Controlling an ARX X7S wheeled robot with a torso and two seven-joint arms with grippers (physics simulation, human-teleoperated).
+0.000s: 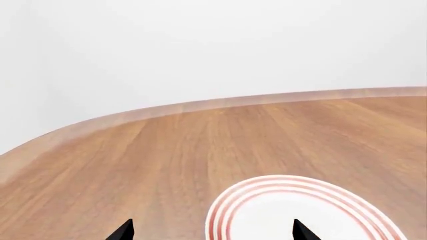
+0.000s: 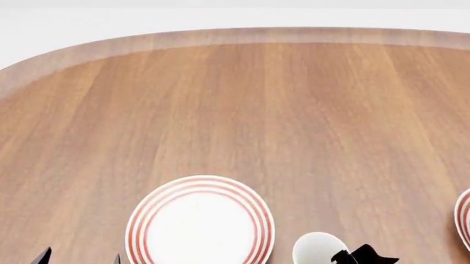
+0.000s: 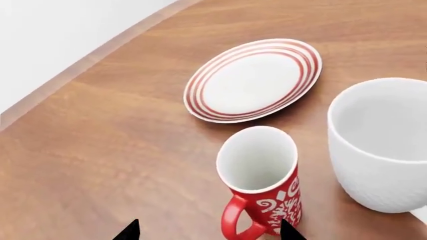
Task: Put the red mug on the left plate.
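The red mug [image 3: 280,200] with a white swirl pattern stands upright on the table in the right wrist view, its loop handle towards the camera. My right gripper [image 3: 208,231] is open, and the handle and near side of the mug lie between its fingertips without contact. The left plate [image 2: 200,223], white with red rings, lies beyond the mug [image 3: 253,80]. My left gripper [image 1: 213,231] is open and empty, low over the table just left of the plate. In the head view it shows at the bottom left [image 2: 79,258], and the red mug's white rim shows there beside my right gripper.
A larger plain white mug [image 3: 383,145] stands close beside the red mug; it is out of view in the head view [image 2: 317,248]. A second ringed plate [image 2: 465,217] is cut by the right edge. The wooden table [image 2: 242,110] has a rounded far edge.
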